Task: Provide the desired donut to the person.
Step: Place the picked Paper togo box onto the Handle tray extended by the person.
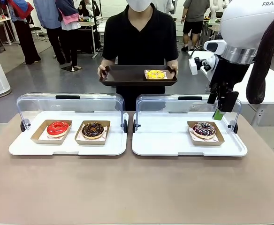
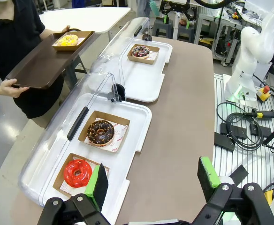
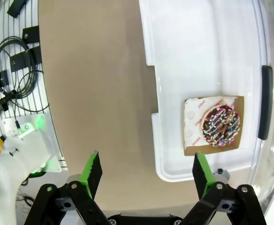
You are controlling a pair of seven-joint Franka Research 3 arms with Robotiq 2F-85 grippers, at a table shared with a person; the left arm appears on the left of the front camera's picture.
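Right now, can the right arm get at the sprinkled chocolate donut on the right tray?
Probably yes. The clear lid stands open behind the sprinkled donut, and the right pincer hangs open above and in front of it, with nothing between them.

Person (image 1: pixel 139 37) holds brown tray (image 1: pixel 123 75) bearing yellow donut (image 1: pixel 156 74).
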